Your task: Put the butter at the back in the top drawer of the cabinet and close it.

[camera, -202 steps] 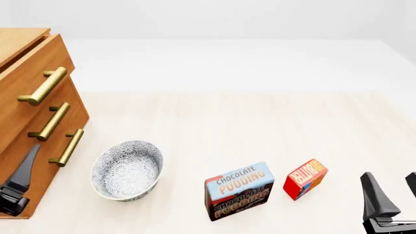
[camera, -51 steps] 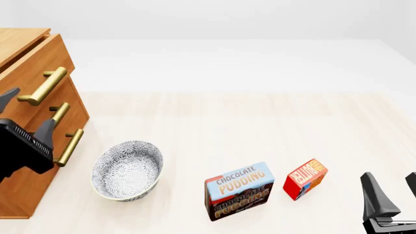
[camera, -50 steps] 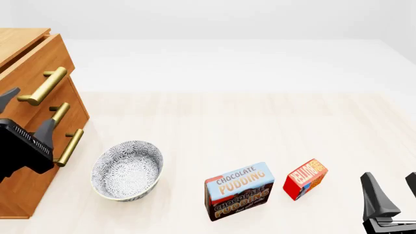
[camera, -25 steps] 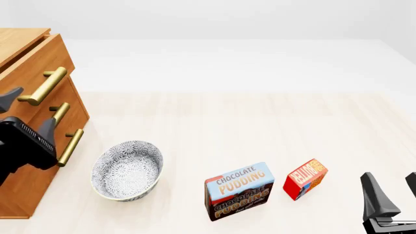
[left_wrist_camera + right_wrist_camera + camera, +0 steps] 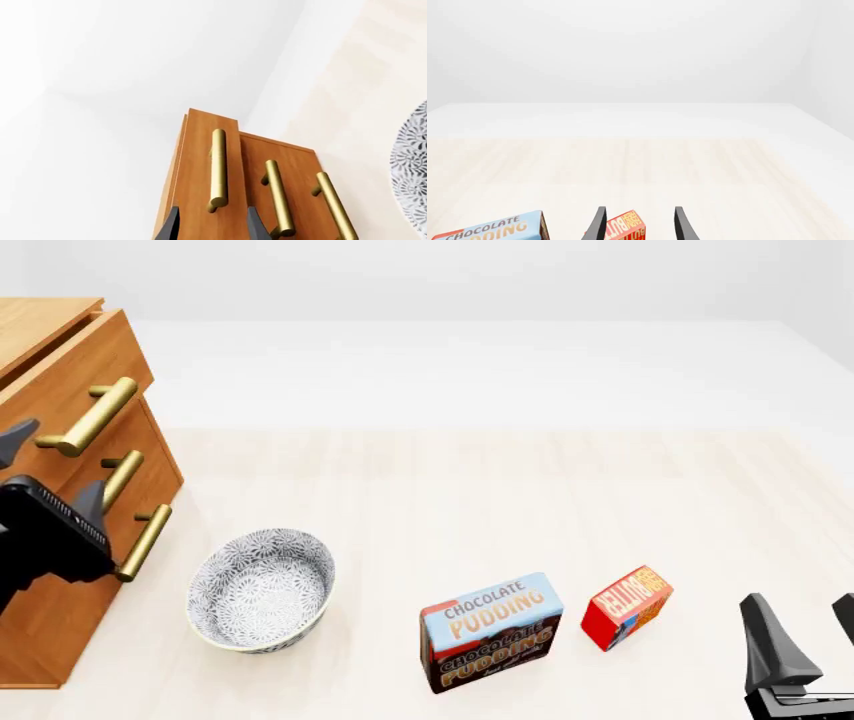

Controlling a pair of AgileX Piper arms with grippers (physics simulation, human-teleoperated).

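Note:
The cabinet (image 5: 54,570) stands at the table's left edge, and its top drawer (image 5: 60,375) looks partly open, with a brass handle (image 5: 88,417). My left gripper (image 5: 54,468) is open just in front of the drawer fronts, level with the near end of that handle. In the left wrist view the top handle's end (image 5: 217,200) lies just ahead, between the fingertips (image 5: 172,224). The butter (image 5: 626,606) stands on the table at the front right. My right gripper (image 5: 805,628) is open, low, right of it. The butter (image 5: 626,228) shows between its fingers in the right wrist view.
A chocolate pudding box (image 5: 490,632) stands left of the butter. A patterned bowl (image 5: 260,588) sits between it and the cabinet. The two lower handles (image 5: 104,488) (image 5: 140,541) lie below the left gripper. The table runs back to a white wall.
The left gripper rose from the cabinet's base to the top handle's height, then crept left toward the drawer fronts. The right arm, butter and pudding box have not moved.

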